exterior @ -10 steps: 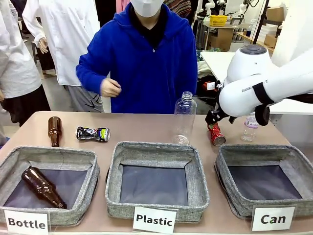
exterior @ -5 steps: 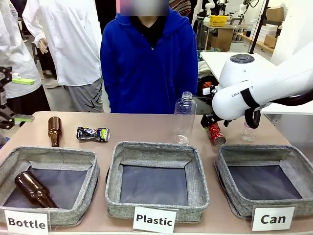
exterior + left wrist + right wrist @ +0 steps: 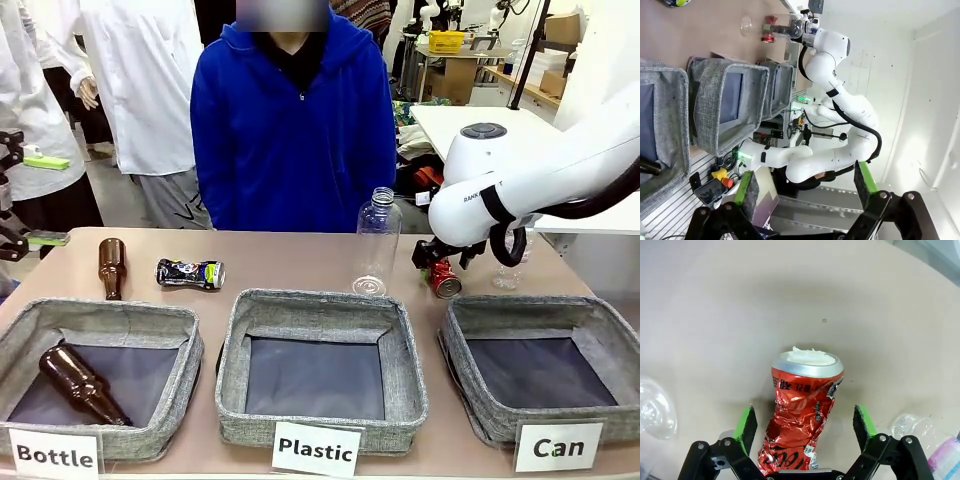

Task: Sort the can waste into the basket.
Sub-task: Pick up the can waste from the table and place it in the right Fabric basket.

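Observation:
A crushed red can (image 3: 807, 385) lies on the table with a silver end pointing towards the front camera. My right gripper (image 3: 805, 422) is open and straddles it, one green pad on each side with a gap to the can. From the front, the right gripper (image 3: 437, 262) hangs just over the red can (image 3: 445, 281), behind the far left corner of the grey "Can" basket (image 3: 520, 312). A dark printed can (image 3: 190, 273) lies far off at the table's left. My left gripper (image 3: 38, 200) is open at the left edge, holding nothing; its pads also show in its own wrist view (image 3: 805, 182).
An upright clear plastic bottle (image 3: 377, 243) stands just left of the red can, and a small one (image 3: 510, 270) stands behind my right arm. A brown bottle (image 3: 111, 267) lies on the table and another (image 3: 80, 385) in the "Bottle" basket. The "Plastic" basket (image 3: 320, 310) sits mid-table. A person in blue stands opposite.
My right arm has sunk and shifted left until its open fingers stand around the red can. The left gripper has come in at the left edge. The person's hand has dropped.

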Controlling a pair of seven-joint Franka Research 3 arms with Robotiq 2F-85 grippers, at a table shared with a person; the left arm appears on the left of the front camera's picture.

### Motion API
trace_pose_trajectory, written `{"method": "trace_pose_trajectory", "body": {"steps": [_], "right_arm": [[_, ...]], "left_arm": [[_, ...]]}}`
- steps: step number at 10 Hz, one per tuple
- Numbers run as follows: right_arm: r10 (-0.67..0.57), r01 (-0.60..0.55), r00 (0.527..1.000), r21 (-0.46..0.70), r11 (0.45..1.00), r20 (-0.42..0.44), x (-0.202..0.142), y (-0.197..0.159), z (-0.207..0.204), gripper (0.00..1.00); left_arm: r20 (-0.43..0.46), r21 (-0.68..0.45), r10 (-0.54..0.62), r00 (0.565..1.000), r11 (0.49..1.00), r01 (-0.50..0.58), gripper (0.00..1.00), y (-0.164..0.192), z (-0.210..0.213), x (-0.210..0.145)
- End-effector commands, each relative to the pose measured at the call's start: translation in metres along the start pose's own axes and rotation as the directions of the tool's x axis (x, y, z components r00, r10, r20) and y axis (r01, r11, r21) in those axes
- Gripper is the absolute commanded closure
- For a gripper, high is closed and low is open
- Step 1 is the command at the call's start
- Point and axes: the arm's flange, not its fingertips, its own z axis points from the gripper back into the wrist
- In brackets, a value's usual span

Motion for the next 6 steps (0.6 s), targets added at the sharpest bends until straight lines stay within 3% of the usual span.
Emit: {"method": "trace_pose_trajectory", "body": {"steps": [1,2,3,4,5,6], "right_arm": [[-0.042,0.042,0.999,-0.012,0.999,-0.003,0.0056,0.0075,0.0027,0.00],[-0.036,0.036,0.999,-0.003,0.999,0.002,0.0073,0.0067,0.0034,0.60],[-0.034,0.034,0.999,0.006,0.999,0.000,0.0073,0.0076,0.0029,0.60],[-0.030,0.030,1.000,0.010,0.999,-0.003,0.0057,0.0071,0.0030,1.00],[-0.031,0.031,1.000,0.020,0.999,-0.003,0.0061,0.0069,0.0027,0.64],[-0.032,0.032,0.999,0.029,0.999,-0.001,0.0068,0.0072,0.0023,1.00]], "left_arm": [[0.009,0.005,0.012,1.000,1.000,-0.012,0.00,0.0027,0.0010,-0.0037],[0.009,0.005,0.012,1.000,1.000,-0.012,0.00,0.0027,0.0010,-0.0037],[0.009,0.005,0.012,1.000,1.000,-0.012,0.00,0.0027,0.0010,-0.0037],[0.009,0.005,0.012,1.000,1.000,-0.012,0.00,0.0027,0.0010,-0.0037],[0.009,0.005,0.012,1.000,1.000,-0.012,0.00,0.0027,0.0010,-0.0037],[0.009,0.005,0.012,1.000,1.000,-0.012,0.00,0.0027,0.0010,-0.0037]]}}
